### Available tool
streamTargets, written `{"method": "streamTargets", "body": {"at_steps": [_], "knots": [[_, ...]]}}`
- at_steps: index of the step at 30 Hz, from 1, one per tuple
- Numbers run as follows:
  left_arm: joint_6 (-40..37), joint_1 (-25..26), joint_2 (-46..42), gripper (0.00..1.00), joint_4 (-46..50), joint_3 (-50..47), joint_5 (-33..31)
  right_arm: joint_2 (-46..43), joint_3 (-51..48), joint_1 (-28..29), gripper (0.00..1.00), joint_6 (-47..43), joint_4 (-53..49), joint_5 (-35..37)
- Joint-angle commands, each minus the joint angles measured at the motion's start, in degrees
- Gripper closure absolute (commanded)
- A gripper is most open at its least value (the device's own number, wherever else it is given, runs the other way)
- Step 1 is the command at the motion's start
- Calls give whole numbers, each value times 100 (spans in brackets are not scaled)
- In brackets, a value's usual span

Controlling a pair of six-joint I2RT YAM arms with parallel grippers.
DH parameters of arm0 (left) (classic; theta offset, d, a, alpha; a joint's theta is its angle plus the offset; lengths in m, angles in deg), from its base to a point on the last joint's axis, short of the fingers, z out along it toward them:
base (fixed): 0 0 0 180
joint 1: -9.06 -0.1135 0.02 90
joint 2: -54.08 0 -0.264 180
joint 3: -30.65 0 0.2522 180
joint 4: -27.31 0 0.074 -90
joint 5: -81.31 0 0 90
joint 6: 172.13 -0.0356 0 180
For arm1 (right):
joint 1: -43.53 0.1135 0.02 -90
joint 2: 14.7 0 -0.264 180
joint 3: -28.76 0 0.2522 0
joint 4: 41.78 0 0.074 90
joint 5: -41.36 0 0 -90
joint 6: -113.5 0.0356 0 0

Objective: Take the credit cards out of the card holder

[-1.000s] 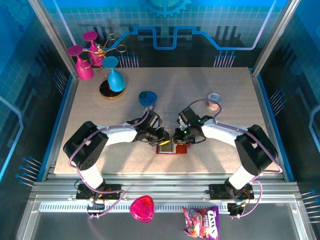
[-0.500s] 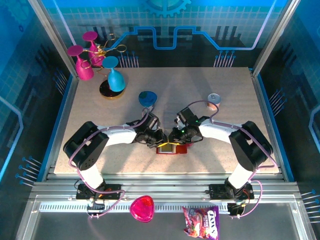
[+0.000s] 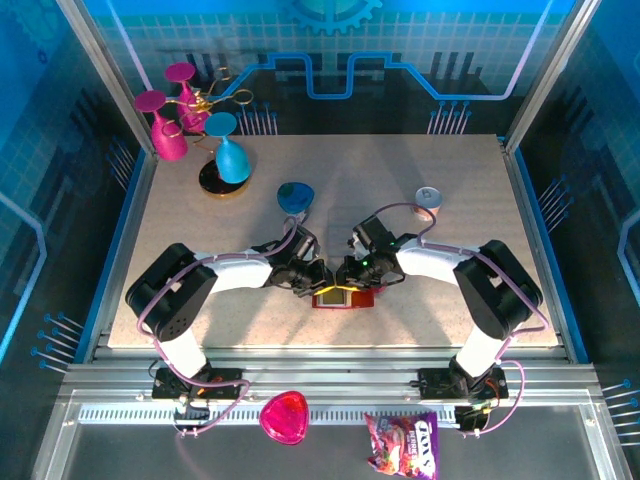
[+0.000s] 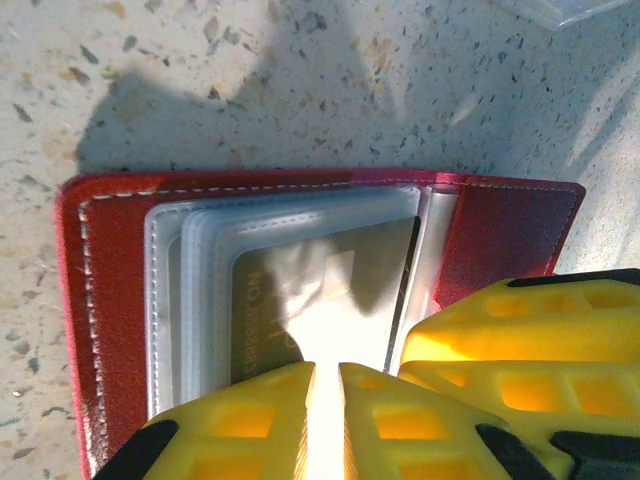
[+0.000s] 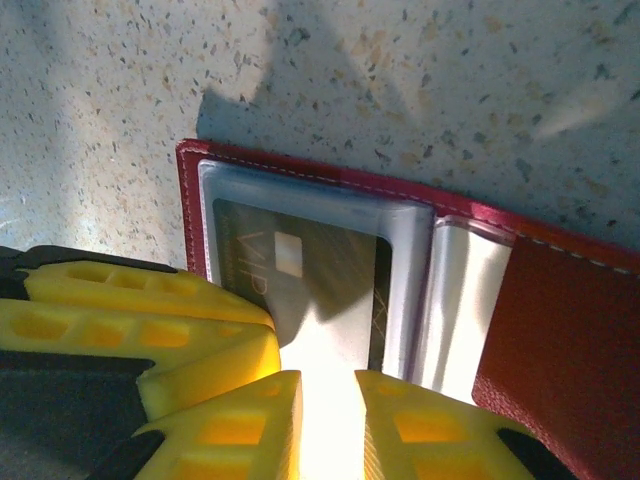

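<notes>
Dark-red card holder (image 3: 345, 297) lay open, long axis nine-to-three o'clock; both jaws part open over its dark card (image 4: 320, 290), grip unclear.

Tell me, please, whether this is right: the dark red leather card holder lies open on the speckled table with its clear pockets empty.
No: the right wrist view shows a dark rectangular card in a clear pocket of the open dark red leather card holder; the rest holds.

Right end effector (image 3: 344, 284) further left, closer in over the open card holder (image 3: 366, 297).
</notes>
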Motion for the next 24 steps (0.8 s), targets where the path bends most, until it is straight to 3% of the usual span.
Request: {"method": "streamTargets", "body": {"at_steps": [1, 13, 24], "knots": [[-68, 5, -125, 86, 124, -126, -105, 144, -99, 14, 79, 57, 59, -120], [-56, 3, -117, 85, 116, -115, -105, 72, -92, -19, 75, -74, -319, 274], [-31, 5, -324, 84, 182, -51, -103, -293, -101, -64, 75, -22, -218, 202]]}}
